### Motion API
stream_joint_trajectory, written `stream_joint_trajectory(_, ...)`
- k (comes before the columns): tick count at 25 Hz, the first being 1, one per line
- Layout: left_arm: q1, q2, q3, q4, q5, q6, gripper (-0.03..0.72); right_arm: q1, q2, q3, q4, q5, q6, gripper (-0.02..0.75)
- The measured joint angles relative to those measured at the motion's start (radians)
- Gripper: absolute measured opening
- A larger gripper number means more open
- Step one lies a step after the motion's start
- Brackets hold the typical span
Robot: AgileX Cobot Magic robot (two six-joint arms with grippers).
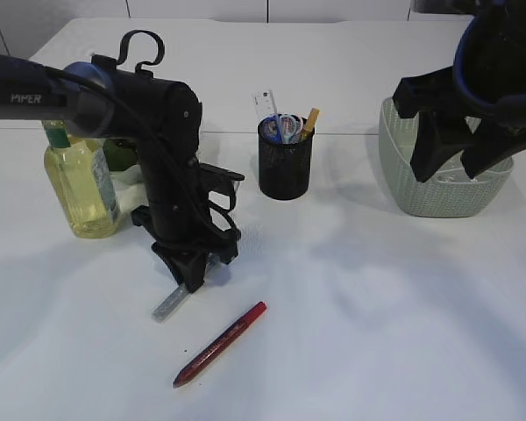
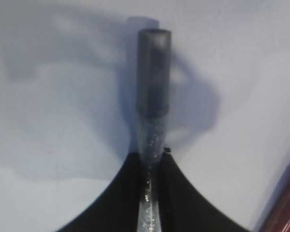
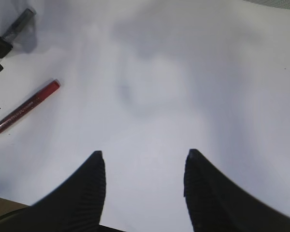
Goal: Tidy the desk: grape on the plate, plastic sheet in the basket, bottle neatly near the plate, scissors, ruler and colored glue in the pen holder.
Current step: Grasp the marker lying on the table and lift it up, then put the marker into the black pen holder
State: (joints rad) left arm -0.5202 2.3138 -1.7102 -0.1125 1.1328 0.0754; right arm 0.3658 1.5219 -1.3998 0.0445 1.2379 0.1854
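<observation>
Silver glitter glue (image 2: 153,96) is clamped by the left gripper (image 1: 193,274) on the table. Red glue (image 1: 220,344) lies just beside; the right gripper (image 3: 144,186) is held apart, empty, above the bare table.

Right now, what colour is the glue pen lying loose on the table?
Red glue pen, clearest in the exterior view.

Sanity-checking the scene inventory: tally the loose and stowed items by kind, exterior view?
Glue pens: 2, silver one in the left gripper, red one lying free
Bottle: 1
Pen holder: 1, with ruler and scissors inside
Basket: 1
Green item behind the bottle: 1, mostly hidden
Total: 8
</observation>
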Motion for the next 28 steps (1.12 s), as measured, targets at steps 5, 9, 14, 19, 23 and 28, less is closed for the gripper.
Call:
stream_joint_trajectory(5,0.000,-0.079,0.148,-0.035,-0.119,0.002,0.061,0.000,0.000,0.000,0.000,0.000,0.000,0.421)
stream_joint_trajectory(9,0.000,-0.186,0.295,-0.042,-0.270,0.002,0.060,0.000,0.000,0.000,0.000,0.000,0.000,0.421)
stream_joint_trajectory(14,0.000,-0.327,0.438,-0.055,-0.457,0.002,0.060,0.000,0.000,0.000,0.000,0.000,0.000,0.421)
stream_joint_trajectory(19,0.000,-0.400,0.477,-0.061,-0.562,0.002,0.060,0.000,0.000,0.000,0.000,0.000,0.000,0.421)
stream_joint_trajectory(23,0.000,-0.424,0.477,-0.063,-0.660,0.006,0.060,0.000,0.000,0.000,0.000,0.000,0.000,0.421)
stream_joint_trajectory(28,0.000,-0.426,0.453,-0.063,-0.813,0.010,0.060,-0.002,0.012,0.000,-0.021,0.000,0.000,0.421)
